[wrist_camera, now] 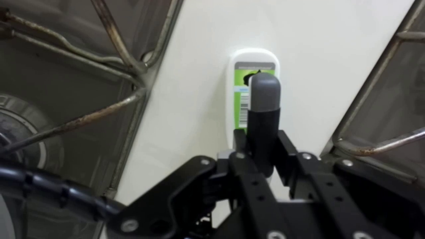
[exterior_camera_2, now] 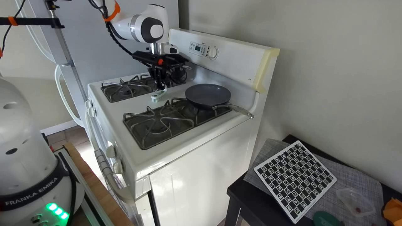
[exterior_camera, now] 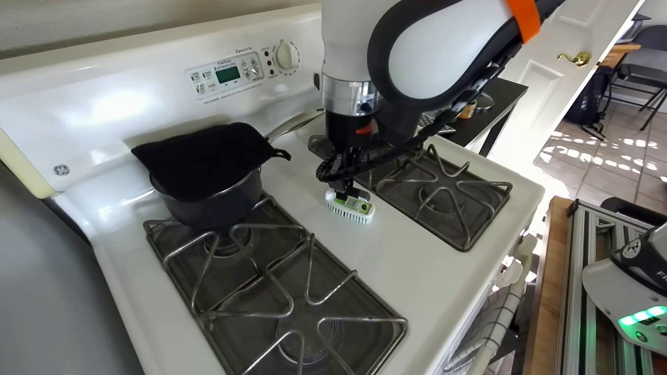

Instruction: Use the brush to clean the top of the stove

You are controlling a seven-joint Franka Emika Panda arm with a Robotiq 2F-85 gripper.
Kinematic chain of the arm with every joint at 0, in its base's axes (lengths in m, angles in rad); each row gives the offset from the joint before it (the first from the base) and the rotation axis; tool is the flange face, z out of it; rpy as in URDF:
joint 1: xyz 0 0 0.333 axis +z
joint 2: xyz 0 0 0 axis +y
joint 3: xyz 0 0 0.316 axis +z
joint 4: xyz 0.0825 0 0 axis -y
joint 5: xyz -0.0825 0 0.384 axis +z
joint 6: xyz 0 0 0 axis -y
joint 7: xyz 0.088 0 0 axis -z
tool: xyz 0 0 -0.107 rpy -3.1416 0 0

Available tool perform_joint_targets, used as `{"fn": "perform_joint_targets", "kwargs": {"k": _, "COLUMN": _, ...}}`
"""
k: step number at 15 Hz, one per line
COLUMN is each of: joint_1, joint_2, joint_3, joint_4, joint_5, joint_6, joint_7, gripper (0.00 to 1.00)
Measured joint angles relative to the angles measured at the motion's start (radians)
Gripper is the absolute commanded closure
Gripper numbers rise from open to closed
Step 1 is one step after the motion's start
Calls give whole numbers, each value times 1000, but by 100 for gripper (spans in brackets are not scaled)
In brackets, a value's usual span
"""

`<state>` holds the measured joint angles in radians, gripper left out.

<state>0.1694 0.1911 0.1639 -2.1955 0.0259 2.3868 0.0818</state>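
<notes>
Brush [exterior_camera: 348, 209] on the white top of the stove [exterior_camera: 365, 260], bristles down, between left grate [exterior_camera: 247, 314] and right grate [exterior_camera: 460, 208]. Gripper [wrist_camera: 263, 141] above, fingers [wrist_camera: 239, 141] clamped from both sides on the brush's handle. Dark pot [exterior_camera: 208, 203] far left; skillet [exterior_camera_2: 208, 95] far right.

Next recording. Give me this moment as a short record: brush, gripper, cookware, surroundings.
Brush: bristles toward the white top of the stove, between the grates; how firmly it presses cannot be told
Gripper: closed on the handle
Cookware: pot on a back grate, something black over it; frying pan on the other back grate
Surroundings: black table beside the stove, a patterned board on it
</notes>
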Motion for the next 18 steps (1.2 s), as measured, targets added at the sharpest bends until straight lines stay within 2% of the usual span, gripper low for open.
{"fn": "perform_joint_targets", "kwargs": {"k": 5, "joint_1": 4, "joint_2": -35, "joint_3": 0, "joint_4": 1, "joint_5": -15, "joint_6": -13, "joint_7": 3, "gripper": 96}}
{"fn": "perform_joint_targets", "kwargs": {"k": 11, "joint_1": 3, "joint_2": -180, "joint_3": -1, "joint_4": -1, "joint_5": -42, "joint_6": -158, "joint_7": 13, "gripper": 96}}
{"fn": "perform_joint_targets", "kwargs": {"k": 14, "joint_1": -9, "joint_2": -273, "joint_3": -8, "joint_4": 1, "joint_5": -132, "joint_6": -212, "joint_7": 58, "gripper": 96}}
{"fn": "perform_joint_targets", "kwargs": {"k": 15, "joint_1": -18, "joint_2": -302, "joint_3": -13, "joint_4": 2, "joint_5": -168, "joint_6": -217, "joint_7": 69, "gripper": 85}}
{"fn": "perform_joint_targets", "kwargs": {"k": 18, "joint_1": -45, "joint_2": -360, "joint_3": -26, "joint_4": 15, "joint_5": -202, "joint_6": -221, "joint_7": 69, "gripper": 85}}
